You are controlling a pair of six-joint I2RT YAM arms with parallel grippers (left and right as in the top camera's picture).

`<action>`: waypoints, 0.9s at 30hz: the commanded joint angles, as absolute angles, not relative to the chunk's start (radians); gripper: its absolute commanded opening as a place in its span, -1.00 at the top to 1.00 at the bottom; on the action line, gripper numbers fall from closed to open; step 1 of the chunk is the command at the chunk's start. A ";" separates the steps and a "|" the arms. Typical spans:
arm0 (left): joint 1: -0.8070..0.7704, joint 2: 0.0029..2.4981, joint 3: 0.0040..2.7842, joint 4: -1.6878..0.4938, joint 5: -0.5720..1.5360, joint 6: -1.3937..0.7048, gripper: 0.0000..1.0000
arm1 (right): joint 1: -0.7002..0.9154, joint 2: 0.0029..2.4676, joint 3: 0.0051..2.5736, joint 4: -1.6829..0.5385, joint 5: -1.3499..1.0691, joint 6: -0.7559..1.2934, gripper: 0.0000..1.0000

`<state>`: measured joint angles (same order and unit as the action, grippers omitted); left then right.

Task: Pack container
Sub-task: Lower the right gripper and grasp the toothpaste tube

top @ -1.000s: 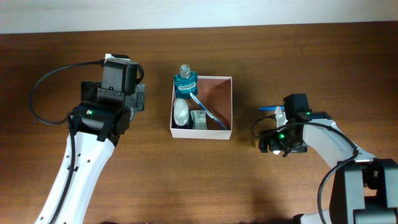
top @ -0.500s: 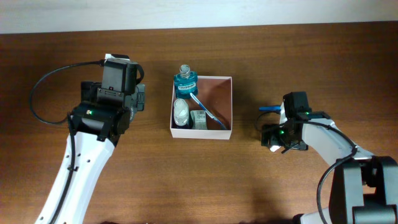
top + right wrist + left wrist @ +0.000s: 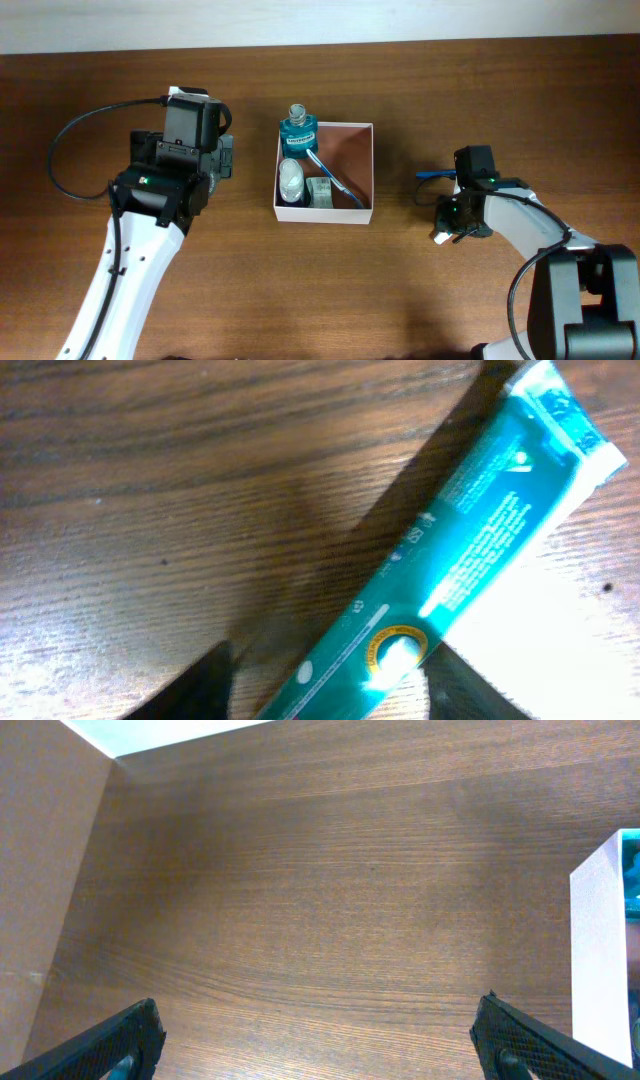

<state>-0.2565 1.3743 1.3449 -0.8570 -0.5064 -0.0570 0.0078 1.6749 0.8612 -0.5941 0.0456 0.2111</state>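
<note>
Tube [image 3: 430,570], glossy teal, inside R claw [image 3: 335,690], grip unclear, L claw [image 3: 322,1035] wide open

The teal tube [image 3: 450,575] is blurred and cut off below; the container [image 3: 600,970] runs off the right edge.

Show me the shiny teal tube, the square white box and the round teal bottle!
shiny teal tube [image 3: 470,550]: right wrist view, middle of its printed body.
square white-walled container [image 3: 320,214]: overhead view, its near wall.
teal mouthwash bottle [image 3: 298,128]: overhead view, its shoulder below the cap.
</note>
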 commanded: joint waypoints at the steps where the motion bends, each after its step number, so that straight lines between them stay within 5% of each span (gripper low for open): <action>1: -0.254 1.372 1.359 -0.857 -0.520 -0.059 -0.99 | 0.005 1.725 0.843 -0.596 0.058 0.219 0.20; 13: -0.254 1.372 1.359 -0.857 -0.520 -0.059 -0.99 | 0.005 1.725 0.843 -0.591 0.057 0.219 0.28; 27: -0.254 1.372 1.359 -0.857 -0.520 -0.059 -0.99 | 0.005 1.725 0.843 -0.590 0.058 0.219 0.60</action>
